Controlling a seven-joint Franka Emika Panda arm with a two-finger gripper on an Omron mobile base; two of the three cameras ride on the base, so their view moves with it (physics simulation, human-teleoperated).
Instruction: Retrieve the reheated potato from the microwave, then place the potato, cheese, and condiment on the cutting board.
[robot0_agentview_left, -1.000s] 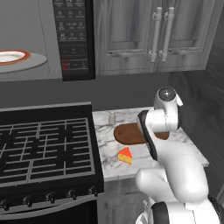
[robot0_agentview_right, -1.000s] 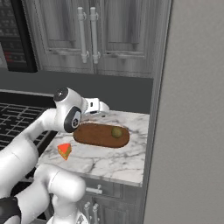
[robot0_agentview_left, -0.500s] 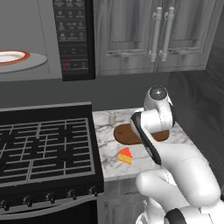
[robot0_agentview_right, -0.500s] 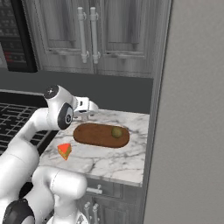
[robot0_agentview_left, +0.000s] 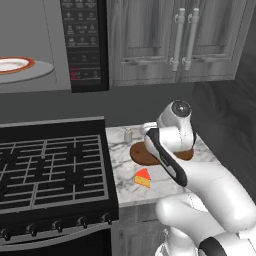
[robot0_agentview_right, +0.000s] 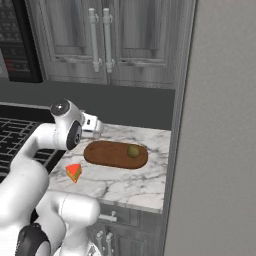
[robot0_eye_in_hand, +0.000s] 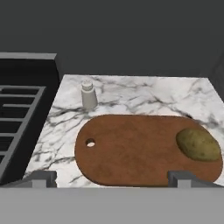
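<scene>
The potato (robot0_eye_in_hand: 198, 145) (robot0_agentview_right: 133, 150) lies on the right end of the dark reddish-brown cutting board (robot0_eye_in_hand: 131, 148) (robot0_agentview_right: 112, 155) (robot0_agentview_left: 140, 152). The pale grey condiment (robot0_eye_in_hand: 89, 95) (robot0_agentview_left: 128, 134) stands upright on the marble just behind the board's left end. In front of the board, on the counter, lies the cheese (robot0_agentview_left: 143, 177) (robot0_agentview_right: 74, 172). My gripper (robot0_eye_in_hand: 112, 178) (robot0_agentview_right: 95, 125) hovers over the board's left end, open and holding nothing, with its fingertips (robot0_eye_in_hand: 43, 177) spread wide. The microwave (robot0_agentview_left: 85, 45) stands open at upper left.
A white plate with an orange-red rim (robot0_agentview_left: 14, 65) sits inside the microwave. A black stove (robot0_agentview_left: 50, 165) adjoins the counter on the left. Grey cabinets (robot0_agentview_right: 100, 40) hang above, and a tall grey panel (robot0_agentview_right: 220, 125) bounds the counter's right side.
My arm has swung left, carrying the open gripper from above the board's middle toward its left end, near the condiment. The potato, cheese and condiment have not moved.
</scene>
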